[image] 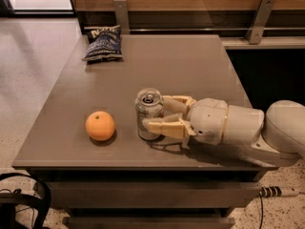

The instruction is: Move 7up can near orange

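7up can (149,113) stands upright, between the jaws, near orange (100,126).

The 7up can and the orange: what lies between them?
Only bare table, in the camera view. The gripper is releasing the 7up can from the picture's right, fingers around it; the orange lies apart.

Hand (155,112) around 7up can (148,106); open tabletop (125,128) gap to orange (100,125).

Grey table (190,66) — orange (100,125), crisp bag (102,44), 7up can (148,109) between gripper (156,112) fingers
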Controlling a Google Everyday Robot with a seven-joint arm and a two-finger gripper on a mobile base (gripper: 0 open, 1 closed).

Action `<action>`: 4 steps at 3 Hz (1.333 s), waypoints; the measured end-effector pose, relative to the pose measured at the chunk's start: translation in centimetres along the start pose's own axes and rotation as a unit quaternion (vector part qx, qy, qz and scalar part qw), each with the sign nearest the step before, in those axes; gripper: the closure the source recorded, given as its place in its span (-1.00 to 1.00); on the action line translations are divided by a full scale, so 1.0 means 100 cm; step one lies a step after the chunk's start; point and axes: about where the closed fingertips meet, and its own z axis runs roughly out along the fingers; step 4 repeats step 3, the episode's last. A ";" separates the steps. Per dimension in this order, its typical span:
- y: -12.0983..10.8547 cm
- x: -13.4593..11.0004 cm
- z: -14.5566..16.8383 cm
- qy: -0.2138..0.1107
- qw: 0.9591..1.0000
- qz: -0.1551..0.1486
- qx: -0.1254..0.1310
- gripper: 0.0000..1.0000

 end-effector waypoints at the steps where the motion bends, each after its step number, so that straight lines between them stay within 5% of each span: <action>1: 0.001 -0.001 0.002 0.000 1.000 -0.001 -0.002 -0.15; 3: 0.004 -0.002 0.005 0.000 1.000 -0.002 -0.005 -0.99; 4: 0.004 -0.002 0.005 0.000 1.000 -0.002 -0.005 -0.99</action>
